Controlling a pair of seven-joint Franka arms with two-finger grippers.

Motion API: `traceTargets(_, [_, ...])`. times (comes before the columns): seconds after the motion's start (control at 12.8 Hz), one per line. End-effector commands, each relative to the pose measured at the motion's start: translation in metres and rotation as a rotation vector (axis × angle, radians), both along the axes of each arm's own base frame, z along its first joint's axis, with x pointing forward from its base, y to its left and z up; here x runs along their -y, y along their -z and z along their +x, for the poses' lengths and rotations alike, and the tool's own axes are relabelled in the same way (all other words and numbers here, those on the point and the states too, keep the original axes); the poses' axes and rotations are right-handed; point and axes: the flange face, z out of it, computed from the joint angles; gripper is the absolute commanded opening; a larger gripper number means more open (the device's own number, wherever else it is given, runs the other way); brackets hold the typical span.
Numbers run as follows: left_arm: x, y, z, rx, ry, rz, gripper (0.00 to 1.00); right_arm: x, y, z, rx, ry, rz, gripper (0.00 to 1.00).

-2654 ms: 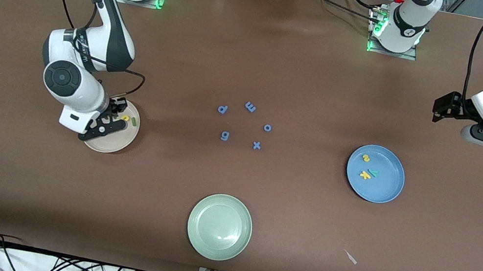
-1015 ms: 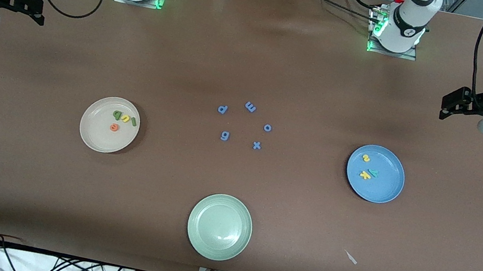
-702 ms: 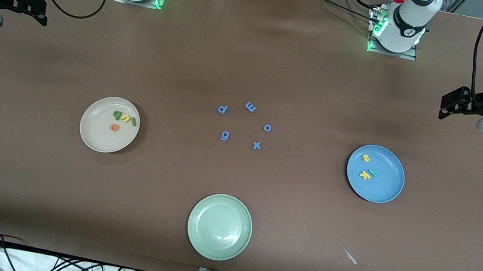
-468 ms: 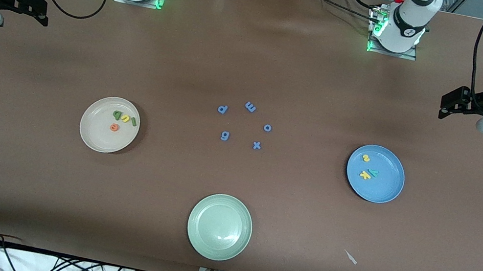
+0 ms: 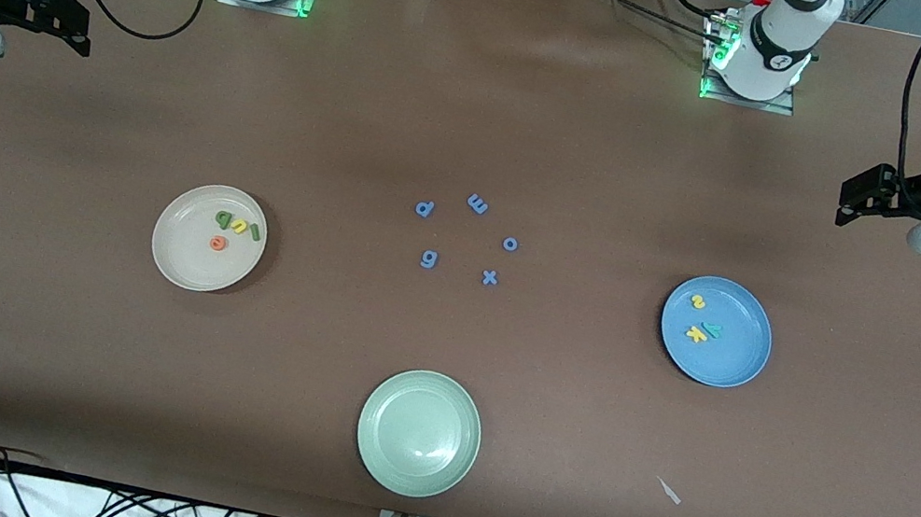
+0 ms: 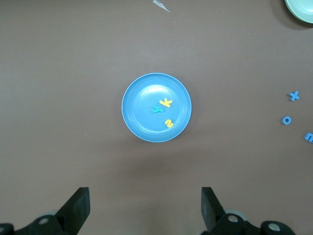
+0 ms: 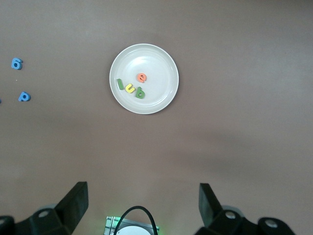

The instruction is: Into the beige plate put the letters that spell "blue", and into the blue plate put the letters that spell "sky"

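Right pincer (image 5: 40, 12) now withdrawn from beige plate (image 5: 175, 265), fingers wide, empty. Left pincer (image 5: 870, 193) wide, waiting. "blue" letters (image 5: 235, 229) lie in beige plate, "sky" letters (image 5: 701, 321) in blue plate (image 5: 731, 363); task looks complete.

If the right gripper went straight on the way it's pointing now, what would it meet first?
Judging by its wrist view, the right gripper, open and empty, points down at the table, with the beige plate ahead of its fingers. Bare tabletop probably comes first, or perhaps that plate's rim; depth is unclear.

Glossy plates (image 5: 184, 267), matt brown table (image 5: 30, 334)
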Motion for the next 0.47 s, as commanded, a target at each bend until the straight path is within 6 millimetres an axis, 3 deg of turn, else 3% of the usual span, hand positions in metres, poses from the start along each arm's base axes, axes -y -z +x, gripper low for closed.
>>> traceTargets(0.0, [0.002, -0.0075, -0.0027, -0.001, 0.011, -0.011, 1.0, -0.0024, -0.0079, 0.0014, 0.001, 0.002, -0.016, 1.0])
traceTargets(0.39, [0.002, -0.0075, -0.0027, -0.001, 0.011, -0.011, 1.0, 0.0048, -0.0076, 0.0032, 0.007, 0.008, -0.013, 1.0])
